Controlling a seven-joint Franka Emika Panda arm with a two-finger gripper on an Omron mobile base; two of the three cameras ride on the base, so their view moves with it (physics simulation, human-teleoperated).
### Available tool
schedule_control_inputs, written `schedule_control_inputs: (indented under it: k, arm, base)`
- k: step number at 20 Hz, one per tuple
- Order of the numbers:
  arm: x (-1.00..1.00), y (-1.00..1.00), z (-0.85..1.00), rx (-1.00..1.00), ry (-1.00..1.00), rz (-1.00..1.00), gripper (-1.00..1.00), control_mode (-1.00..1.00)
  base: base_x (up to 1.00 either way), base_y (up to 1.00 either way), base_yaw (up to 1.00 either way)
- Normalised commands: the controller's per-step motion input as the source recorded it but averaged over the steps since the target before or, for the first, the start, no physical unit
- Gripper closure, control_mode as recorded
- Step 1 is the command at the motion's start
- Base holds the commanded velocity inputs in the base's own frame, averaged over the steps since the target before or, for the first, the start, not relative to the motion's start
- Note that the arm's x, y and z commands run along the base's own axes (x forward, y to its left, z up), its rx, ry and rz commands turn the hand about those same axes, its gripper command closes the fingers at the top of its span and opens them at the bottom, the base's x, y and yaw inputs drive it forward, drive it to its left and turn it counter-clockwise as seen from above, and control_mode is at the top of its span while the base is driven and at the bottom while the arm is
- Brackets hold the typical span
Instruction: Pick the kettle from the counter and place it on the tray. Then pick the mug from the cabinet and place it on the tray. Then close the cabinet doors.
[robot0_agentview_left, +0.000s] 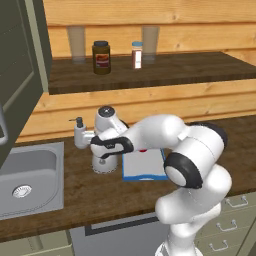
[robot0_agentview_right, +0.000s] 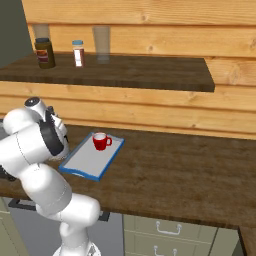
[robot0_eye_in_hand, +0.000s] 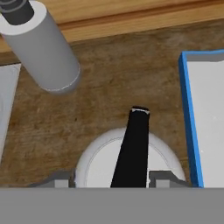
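The gripper (robot0_eye_in_hand: 113, 178) hangs directly above the kettle (robot0_eye_in_hand: 127, 164), one grey finger tip on each side of its black handle (robot0_eye_in_hand: 133, 146). The jaws stand partly open around the handle; whether they press it, I cannot tell. The kettle stands on the counter (robot0_eye_in_hand: 118, 87), just beside the blue-rimmed tray (robot0_eye_in_hand: 189, 118), so the transfer should be short. The red mug (robot0_agentview_right: 101, 141) sits on this tray. The soap bottle (robot0_eye_in_hand: 41, 48) stands near.

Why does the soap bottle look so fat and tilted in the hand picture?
Hand view: the camera sits close beside the soap bottle, so it looms and leans. Left base view: from farther back it looks small, upright and a little soft.
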Motion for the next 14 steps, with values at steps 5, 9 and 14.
schedule_control_inputs:
  k: [5, 9, 14]
  arm:
    - [-0.09, -0.11, -0.06, 0.00, 0.00, 0.00, 1.00, -1.00]
    - [-0.59, -0.35, 0.03, 0.07, -0.15, 0.00, 1.00, -1.00]
    - [-0.73, -0.29, 0.47, 0.09, -0.16, -0.11, 1.00, -1.00]
  base:
    - [0.00, 0.00, 0.00]
    - [0.00, 0.00, 0.00]
    - [0.00, 0.00, 0.00]
